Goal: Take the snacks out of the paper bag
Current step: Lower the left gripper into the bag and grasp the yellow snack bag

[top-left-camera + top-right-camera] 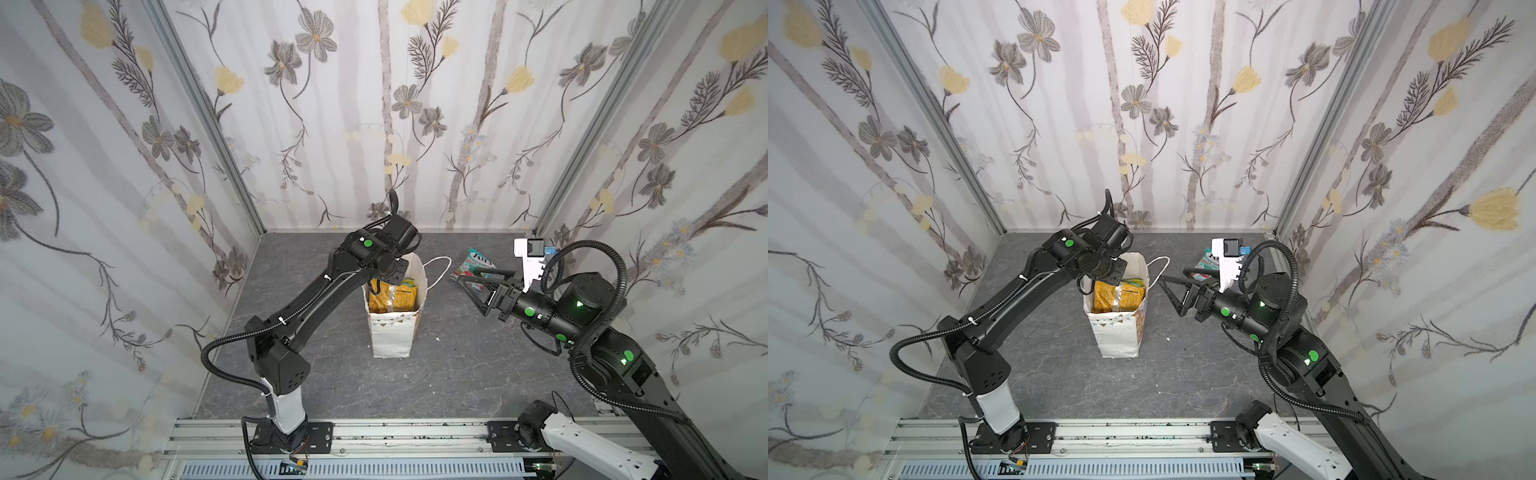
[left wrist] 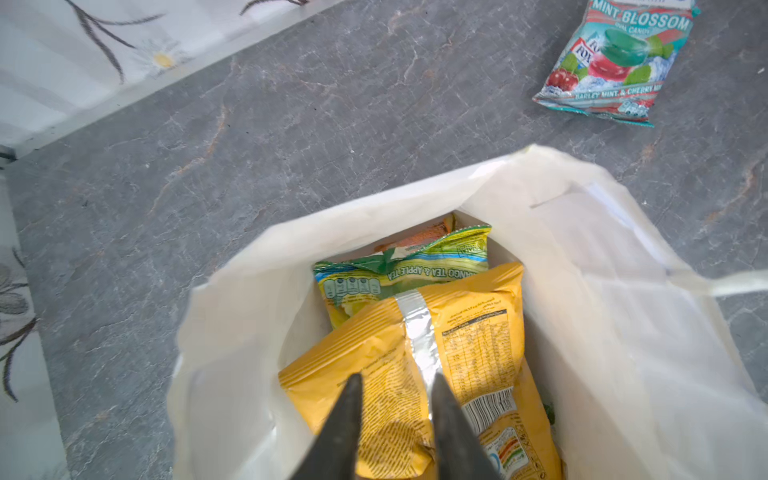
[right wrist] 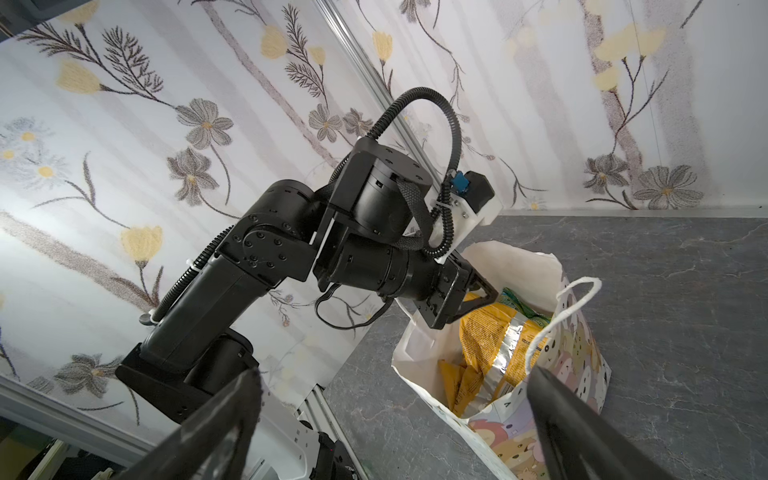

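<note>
The white paper bag (image 1: 392,336) (image 1: 1119,336) stands upright mid-table with its mouth open. Inside it a yellow-orange chip bag (image 2: 469,332) (image 3: 486,332) lies on top. Behind that sit a yellow-green packet (image 2: 415,266) and an orange one (image 2: 419,237). My left gripper (image 2: 397,380) reaches down into the bag's mouth. Its jaws are apart just over the chip bag and I see no grip on it. A teal candy packet (image 1: 473,262) (image 2: 619,62) lies on the table to the bag's right. My right gripper (image 1: 466,274) (image 3: 395,374) hovers wide open and empty beside that packet, facing the bag.
The bag's cord handle (image 1: 440,266) loops out to the right toward my right gripper. Floral walls close in the left, back and right sides. An aluminium rail (image 1: 395,436) with both arm bases runs along the front edge. The floor is grey stone-patterned (image 1: 457,374).
</note>
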### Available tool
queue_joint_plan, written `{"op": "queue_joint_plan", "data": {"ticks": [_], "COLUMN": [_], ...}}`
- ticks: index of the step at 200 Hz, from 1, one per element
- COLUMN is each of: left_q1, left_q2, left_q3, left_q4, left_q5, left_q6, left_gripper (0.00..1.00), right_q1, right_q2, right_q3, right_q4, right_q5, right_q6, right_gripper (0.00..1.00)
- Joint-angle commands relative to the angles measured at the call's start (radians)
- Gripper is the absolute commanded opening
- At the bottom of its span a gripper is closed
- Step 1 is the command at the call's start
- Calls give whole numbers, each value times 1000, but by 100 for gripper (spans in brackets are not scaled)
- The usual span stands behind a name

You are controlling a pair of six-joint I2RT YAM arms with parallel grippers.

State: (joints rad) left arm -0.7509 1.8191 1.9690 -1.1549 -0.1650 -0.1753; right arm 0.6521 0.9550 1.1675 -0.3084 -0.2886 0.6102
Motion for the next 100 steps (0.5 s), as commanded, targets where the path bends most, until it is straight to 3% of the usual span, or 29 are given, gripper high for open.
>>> {"op": "queue_joint_plan", "data": {"ticks": [1, 38, 69, 100], "left_q1": [-6, -7, -7, -7], "left_q2": [17, 20, 45, 59], "left_q3": [-33, -117, -160, -200], "left_q4": [-43, -8, -1, 21], "left_q5": [61, 55, 57, 61], "left_q6": [33, 21, 12, -1], "left_gripper": [71, 80, 80, 72], "right_q1": [1, 0, 0, 1], "right_q2": [0, 1, -2, 1], "right_q3": [-9, -19, -18, -18], "right_q4": [43, 47, 50, 54], "right_q5": [8, -3, 1, 0], "right_q6": [16, 24, 26, 28], "right_gripper": [99, 99, 99, 99]}}
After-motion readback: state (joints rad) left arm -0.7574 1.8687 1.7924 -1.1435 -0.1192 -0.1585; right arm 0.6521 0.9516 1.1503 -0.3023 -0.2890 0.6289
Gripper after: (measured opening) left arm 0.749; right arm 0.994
